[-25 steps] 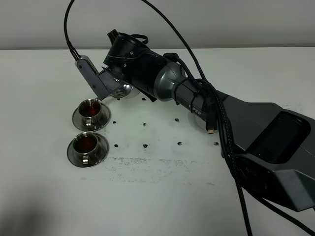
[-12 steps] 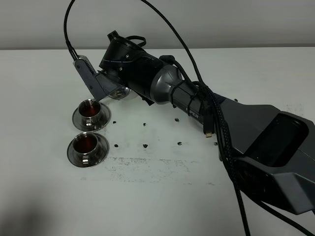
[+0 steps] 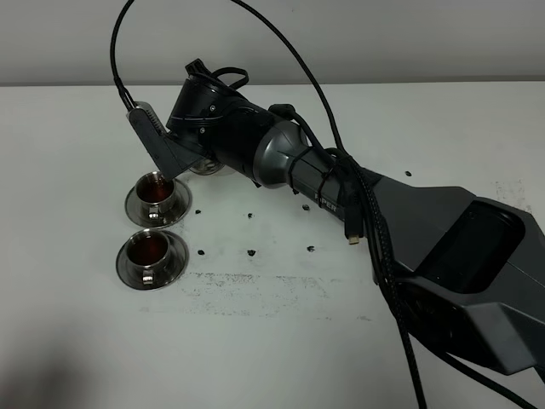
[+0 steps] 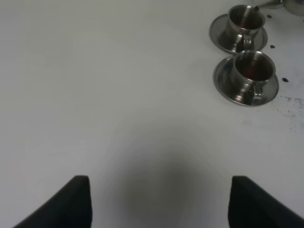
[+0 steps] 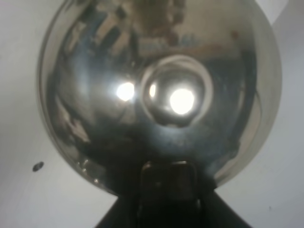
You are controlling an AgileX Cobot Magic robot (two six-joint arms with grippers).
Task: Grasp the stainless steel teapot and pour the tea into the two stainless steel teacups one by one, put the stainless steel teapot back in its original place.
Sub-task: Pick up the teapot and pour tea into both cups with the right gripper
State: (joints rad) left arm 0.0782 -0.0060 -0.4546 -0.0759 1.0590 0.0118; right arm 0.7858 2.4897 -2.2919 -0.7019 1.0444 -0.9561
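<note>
My right gripper (image 3: pixel 174 155) reaches across to the left and is shut on the stainless steel teapot (image 3: pixel 204 164), held tilted above the table. The arm hides most of it. In the right wrist view its domed lid and knob (image 5: pixel 175 90) fill the frame, with the gripper (image 5: pixel 166 190) at the handle. The thin spout (image 4: pixel 267 4) points at the far teacup (image 3: pixel 156 192). The near teacup (image 3: pixel 150 250) stands just in front of it. Both cups sit on saucers and hold dark tea. My left gripper (image 4: pixel 161 204) is open and empty, far from the cups (image 4: pixel 251 69). The coaster disc is hidden.
Small dark specks (image 3: pixel 251 253) dot the white table (image 3: pixel 281 341) to the right of the cups. The right arm's body (image 3: pixel 443 256) and its cables (image 3: pixel 400 341) cover the right side of the table. The back edge meets a grey wall.
The right wrist has shifted a little to the left and toward the front with the teapot still in it. The cups have not moved.
</note>
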